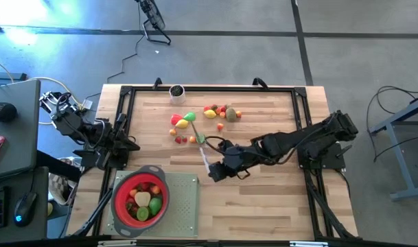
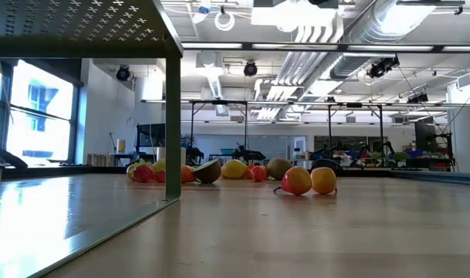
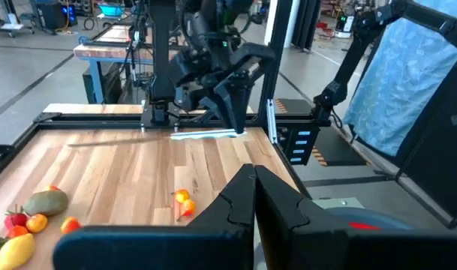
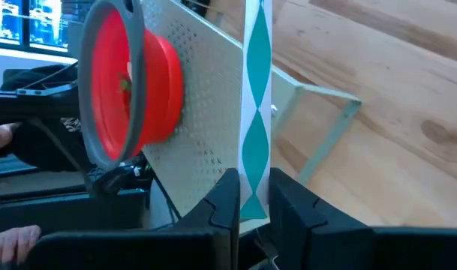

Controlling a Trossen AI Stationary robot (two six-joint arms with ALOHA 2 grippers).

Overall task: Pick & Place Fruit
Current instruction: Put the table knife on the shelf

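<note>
A red strainer (image 1: 141, 197) with a grey rim sits on a pale perforated stand (image 1: 183, 199) at the near left of the wooden table (image 1: 263, 199); inside it lie several small toy fruits (image 1: 143, 200), among them a yellow-green piece, a green one and red ones. The remaining fruit is scattered on the far middle of the table: one loose cluster (image 1: 184, 122) of red, yellow and green pieces, a second cluster (image 1: 222, 112) of yellow, red, orange and brown pieces beside it, and two small red-orange pieces (image 1: 182, 139) lying nearer the centre. A small white cup with something dark in it stands at the far edge of the table. The right arm reaches in from the right side, stretched well above the table toward its centre, with the right claw (image 1: 215, 171) near the middle; its fingers (image 4: 222, 196) are nearly closed, pinching a thin flat strip with a teal and white wavy pattern (image 4: 256, 112), which sticks out nearly flat ahead of them. The left arm is folded at the left edge of the table, the left claw (image 1: 130, 145) closed with nothing in it, pointing across the table toward the other arm.
</note>
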